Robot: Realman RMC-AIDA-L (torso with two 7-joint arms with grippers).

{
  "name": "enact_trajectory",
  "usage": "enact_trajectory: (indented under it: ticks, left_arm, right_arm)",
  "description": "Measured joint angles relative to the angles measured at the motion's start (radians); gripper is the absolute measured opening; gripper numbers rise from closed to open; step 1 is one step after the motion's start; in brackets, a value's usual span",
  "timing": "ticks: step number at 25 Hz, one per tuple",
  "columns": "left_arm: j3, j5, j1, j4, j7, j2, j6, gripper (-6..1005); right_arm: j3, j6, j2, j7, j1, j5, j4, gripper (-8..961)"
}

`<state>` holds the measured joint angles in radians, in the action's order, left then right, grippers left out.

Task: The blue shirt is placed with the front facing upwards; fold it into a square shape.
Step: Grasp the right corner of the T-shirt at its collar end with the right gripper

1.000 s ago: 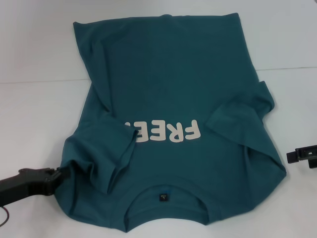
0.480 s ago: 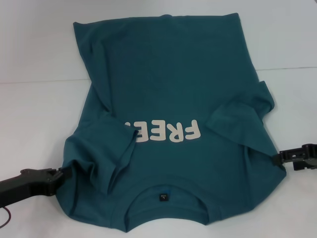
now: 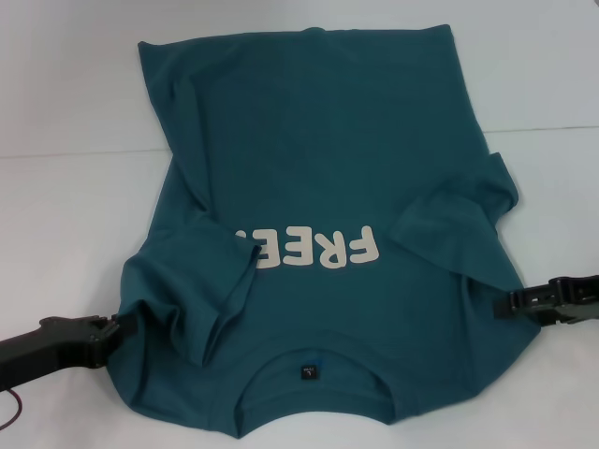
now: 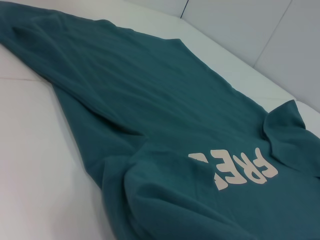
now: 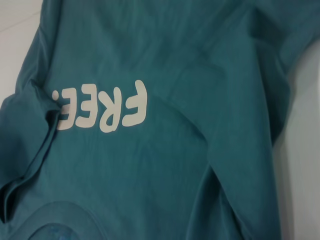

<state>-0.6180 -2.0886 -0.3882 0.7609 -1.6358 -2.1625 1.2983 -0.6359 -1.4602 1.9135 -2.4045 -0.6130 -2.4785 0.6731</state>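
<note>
The blue shirt (image 3: 328, 168) lies flat on the white table (image 3: 65, 215), collar towards me, hem at the far side. Both sleeves are folded inwards, and the left one covers the end of the cream "FREE!" letters (image 3: 314, 248). A small dark neck label (image 3: 308, 372) shows at the collar. My left gripper (image 3: 114, 327) touches the bunched left shoulder edge. My right gripper (image 3: 499, 304) reaches onto the shirt's right edge, just below the folded sleeve. The shirt also fills the left wrist view (image 4: 165, 110) and the right wrist view (image 5: 165, 175).
A seam (image 3: 75, 152) crosses the table behind the shirt's middle. White wall panels (image 4: 260, 30) stand beyond the far side. Bare table lies left and right of the shirt.
My right gripper has moved left from the frame's right edge until its tip is over the shirt's right edge. The left gripper and the shirt have stayed where they were.
</note>
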Motion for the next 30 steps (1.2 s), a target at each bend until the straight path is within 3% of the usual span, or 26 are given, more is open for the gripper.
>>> enact_trajectory:
  ticks: [15, 30]
  left_arm:
    - [0.000, 0.011, 0.006, 0.005, 0.001, 0.000, 0.014, 13]
    - [0.000, 0.025, 0.006, 0.001, 0.013, 0.003, 0.022, 12]
  right_arm:
    - [-0.013, 0.032, 0.010, -0.019, -0.008, -0.002, -0.025, 938]
    - [-0.012, 0.037, 0.013, 0.008, -0.005, 0.006, -0.014, 281]
